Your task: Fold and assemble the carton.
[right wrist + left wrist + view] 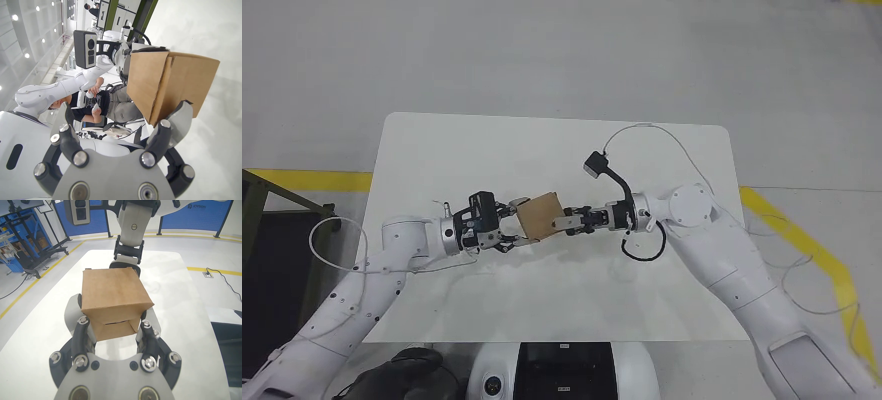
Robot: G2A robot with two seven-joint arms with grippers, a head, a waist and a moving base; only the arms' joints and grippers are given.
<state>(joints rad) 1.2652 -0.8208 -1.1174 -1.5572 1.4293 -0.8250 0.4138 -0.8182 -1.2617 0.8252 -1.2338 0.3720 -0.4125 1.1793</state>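
A brown cardboard carton (pixel 539 215), folded into a box shape, is held above the middle of the white table (pixel 542 150). My left gripper (pixel 510 222) is shut on the carton (pixel 113 291), with one finger (pixel 74 306) on each side of its near end; a flap end with a narrow slit faces the left wrist. My right gripper (pixel 564 221) is at the carton's opposite end. It stands open (pixel 124 103): one finger (pixel 181 113) lies against a side of the carton (pixel 170 81), and the other finger (pixel 64 113) is far off it, in free air.
A thin white cable (pixel 662 132) loops over the table's far right part. The table surface around and under the carton is bare, with straight edges and rounded far corners. Yellow floor lines (pixel 302 180) run beside the table.
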